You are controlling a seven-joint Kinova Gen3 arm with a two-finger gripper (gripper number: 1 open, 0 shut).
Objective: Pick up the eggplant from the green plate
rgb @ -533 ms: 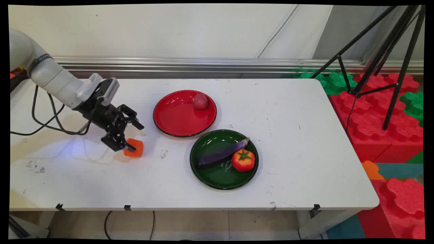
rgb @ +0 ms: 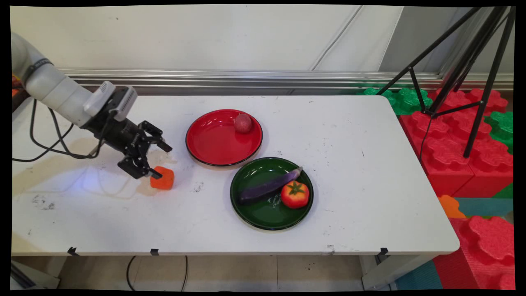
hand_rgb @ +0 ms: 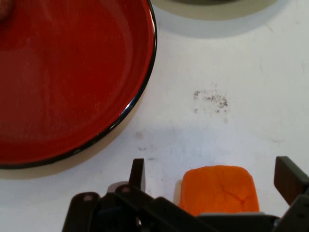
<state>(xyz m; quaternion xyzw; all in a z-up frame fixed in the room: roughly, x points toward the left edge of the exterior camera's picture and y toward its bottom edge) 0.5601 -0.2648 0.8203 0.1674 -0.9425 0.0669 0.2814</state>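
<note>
Gripper [rgb: 158, 161] low over the table's [rgb: 349, 205] left part, angled down and to the right, fingers spread apart with nothing clamped. Orange block [rgb: 162, 178] flat on the table right at the fingertips: in the main view the nearer fingertip at or overlapping the block's upper left edge, contact not certain. In the hand view, block [hand_rgb: 219, 189] between the two fingers [hand_rgb: 137, 173] with a gap on each side, closer to the gripper body than to the tips, its near edge hidden by the linkage. Red plate [rgb: 213, 142] to the right of the gripper on the table, apart from the block; in the hand view its black-rimmed edge [hand_rgb: 140, 92] fills the upper left. Small reddish round fruit [rgb: 243, 123] on the red plate's far right side. Green plate [rgb: 259, 213] nearer the camera and right of the red one, rims almost touching. On the green plate: purple eggplant [rgb: 269, 187] lying diagonally, red tomato [rgb: 295, 194] with green stem against its right end. Smudge of dark marks [hand_rgb: 212, 100] on the table beyond the block in the hand view. Black tripod [rgb: 464, 65] over red and green foam blocks [rgb: 448, 148] off the table's right end.
</note>
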